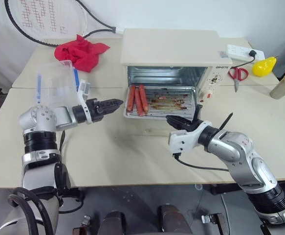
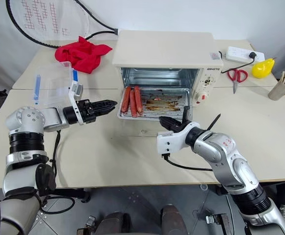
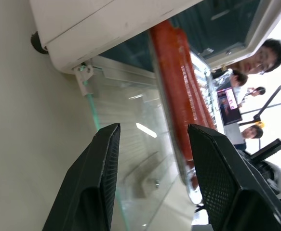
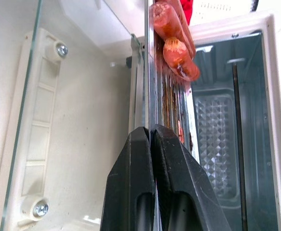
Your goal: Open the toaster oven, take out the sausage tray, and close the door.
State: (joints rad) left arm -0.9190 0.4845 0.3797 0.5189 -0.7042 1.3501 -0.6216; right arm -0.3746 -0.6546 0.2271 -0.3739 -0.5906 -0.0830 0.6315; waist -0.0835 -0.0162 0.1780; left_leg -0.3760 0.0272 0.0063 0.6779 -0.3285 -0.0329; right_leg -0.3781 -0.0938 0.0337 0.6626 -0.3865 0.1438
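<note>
My left arm reaches inward from left, left gripper (image 1: 114, 104) near level, fingers (image 3: 98, 183) parted with clear gap; my right arm angles in from right, right gripper (image 1: 174, 120) level, fingers pressed together.

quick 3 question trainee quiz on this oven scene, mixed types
1. True or false: the door is shut.
2. Which gripper pinches the tray edge? A left B right
3. How many sausages lie on the tray?

Key: 1 false, it lies folded down flat. 2 B, the right gripper is shut on the tray's front edge; the left gripper is open beside the tray's left end. 3 three.
</note>
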